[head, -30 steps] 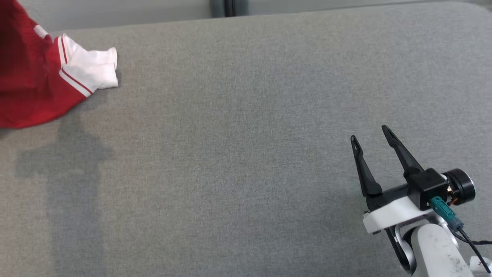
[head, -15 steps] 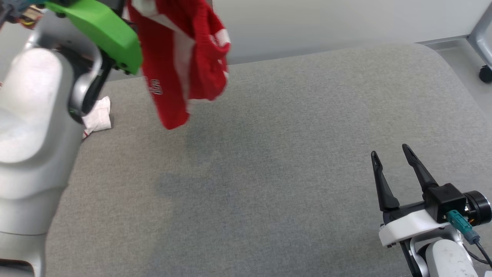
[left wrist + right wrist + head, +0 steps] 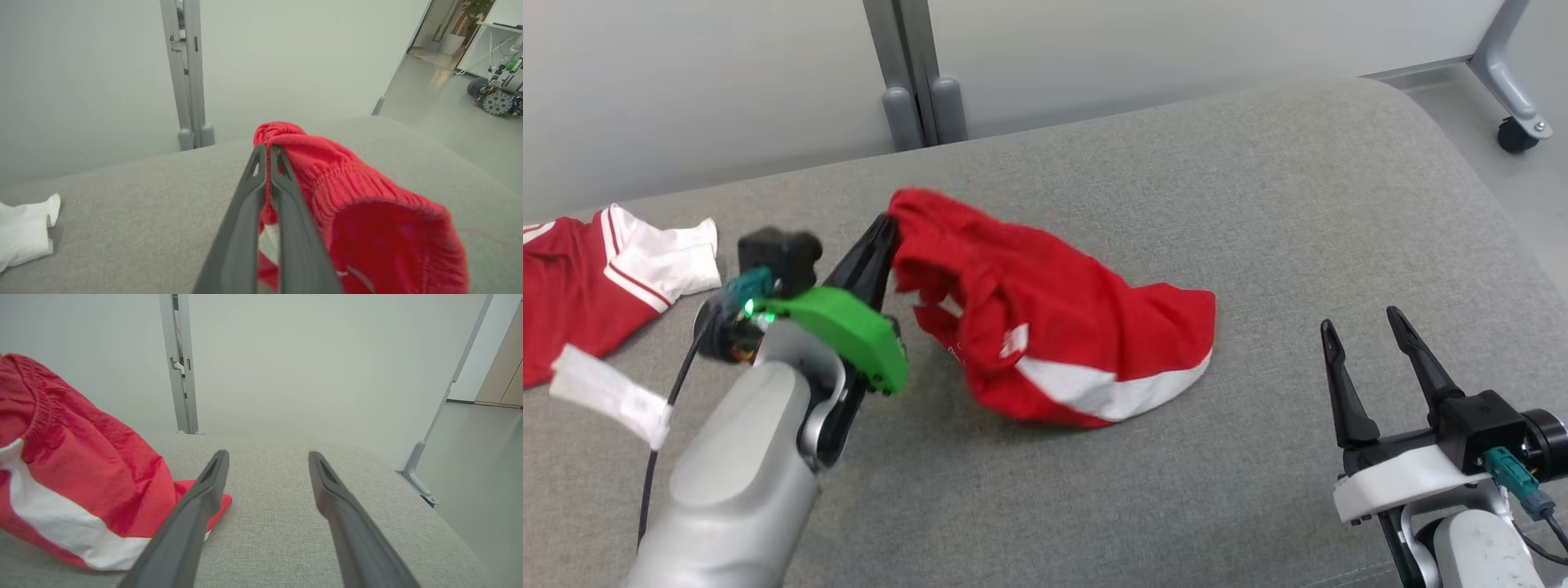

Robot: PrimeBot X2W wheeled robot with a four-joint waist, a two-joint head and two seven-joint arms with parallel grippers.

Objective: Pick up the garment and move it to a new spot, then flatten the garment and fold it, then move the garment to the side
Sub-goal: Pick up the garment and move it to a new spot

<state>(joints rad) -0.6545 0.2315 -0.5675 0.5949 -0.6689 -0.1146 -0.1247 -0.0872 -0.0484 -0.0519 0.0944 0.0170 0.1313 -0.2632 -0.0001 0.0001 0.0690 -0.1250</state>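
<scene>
garment: red fabric shorts [image 3: 1045, 327], white stripe near hem, ribbed elastic waistband | state: crumpled heap | pose: waistband end raised, pinched in left gripper [image 3: 886, 224], rest slumped | place: middle of grey upholstered surface [image 3: 1258, 204], nearer its far edge

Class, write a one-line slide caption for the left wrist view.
Left gripper shut on the red garment, one edge held above the grey cushion.

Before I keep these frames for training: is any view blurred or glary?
Head view: left end effector slightly blurred, red garment casts a soft shadow. Left wrist view: garment's near edge out of focus. Right wrist view: crisp, though right end effector softens near the lens; no glare.
</scene>
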